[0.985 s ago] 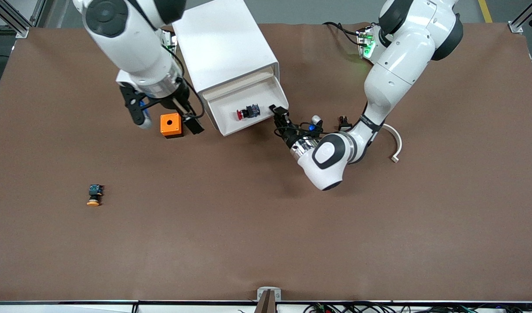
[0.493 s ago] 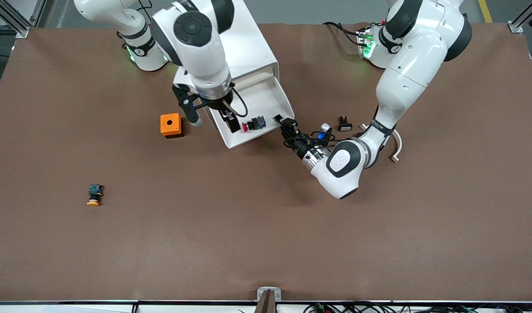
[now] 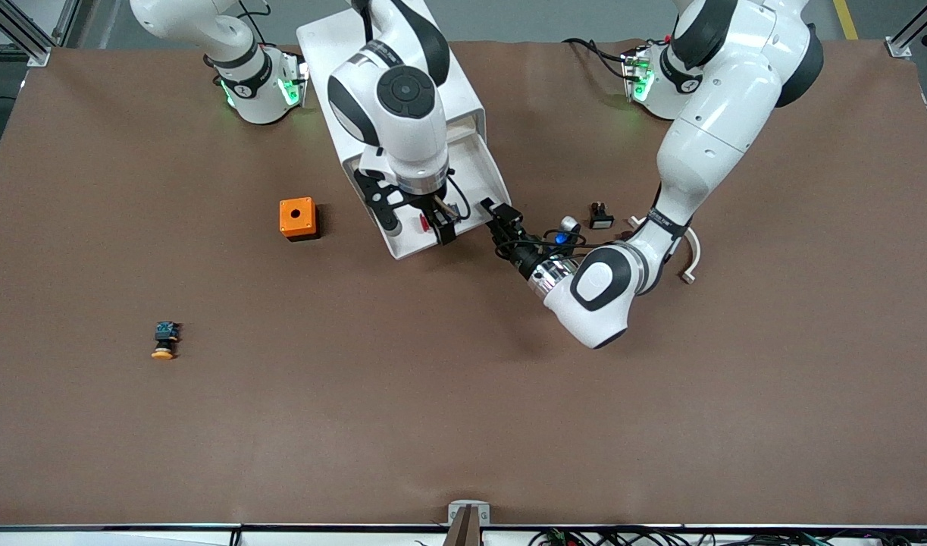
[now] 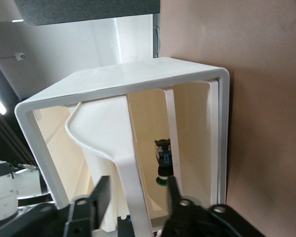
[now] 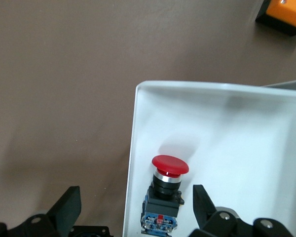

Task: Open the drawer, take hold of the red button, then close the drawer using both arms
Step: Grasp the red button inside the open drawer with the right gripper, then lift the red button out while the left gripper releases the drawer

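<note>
- Button lies on its side in the pulled-out drawer; the right wrist view shows its red cap and black-and-blue body in full, low in the frame's centre, while the front view shows only a sliver of red under the right arm.
- The left wrist view looks into the cabinet and catches a green-capped button deep inside.
- Right tool hangs over the drawer, upper centre of the front view, fingers spread wide to either side of the button without touching it.
- Left tool reaches low across the counter, opening at the drawer's front edge.
- Orange box sits beside the cabinet; an orange-capped button lies at lower left.
</note>
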`<state>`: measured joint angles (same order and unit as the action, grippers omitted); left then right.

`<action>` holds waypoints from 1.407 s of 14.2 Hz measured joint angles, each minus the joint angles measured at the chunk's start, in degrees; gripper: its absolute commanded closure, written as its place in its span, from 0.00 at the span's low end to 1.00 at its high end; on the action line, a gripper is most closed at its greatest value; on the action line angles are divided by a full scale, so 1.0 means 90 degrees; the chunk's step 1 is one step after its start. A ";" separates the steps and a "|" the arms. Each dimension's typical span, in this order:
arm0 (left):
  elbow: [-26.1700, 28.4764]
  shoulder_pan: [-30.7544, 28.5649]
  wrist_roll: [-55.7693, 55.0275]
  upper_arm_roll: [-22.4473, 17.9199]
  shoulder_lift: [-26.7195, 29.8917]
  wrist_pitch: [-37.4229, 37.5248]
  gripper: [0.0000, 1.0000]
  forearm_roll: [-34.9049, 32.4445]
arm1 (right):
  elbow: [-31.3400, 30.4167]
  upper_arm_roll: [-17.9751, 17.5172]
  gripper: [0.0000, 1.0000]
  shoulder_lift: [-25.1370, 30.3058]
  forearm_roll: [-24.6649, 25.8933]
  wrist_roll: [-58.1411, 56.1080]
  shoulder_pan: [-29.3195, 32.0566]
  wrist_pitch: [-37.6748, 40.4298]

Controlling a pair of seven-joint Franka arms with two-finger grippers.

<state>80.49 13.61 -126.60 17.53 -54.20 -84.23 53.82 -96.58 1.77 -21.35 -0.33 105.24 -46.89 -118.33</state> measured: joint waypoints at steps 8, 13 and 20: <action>-0.0258 -0.0451 0.2320 -0.0008 0.0005 0.0008 0.00 -0.0012 | -0.0418 0.0004 0.00 -0.0068 0.0041 0.0116 -0.0326 -0.0370; -0.0751 -0.0534 0.3988 -0.0004 0.0016 0.0064 0.00 -0.0670 | -0.0420 0.0006 0.66 -0.0067 0.0136 0.0132 -0.0408 -0.0372; -0.1186 -0.0479 0.6203 0.0035 0.0432 -0.0222 0.00 -0.1898 | -0.0423 0.0006 1.00 -0.0067 0.0226 0.0133 -0.0422 -0.0373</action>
<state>69.81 9.30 -70.78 17.85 -50.30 -86.23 36.73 -100.38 1.83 -21.96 1.71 106.44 -50.68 -121.69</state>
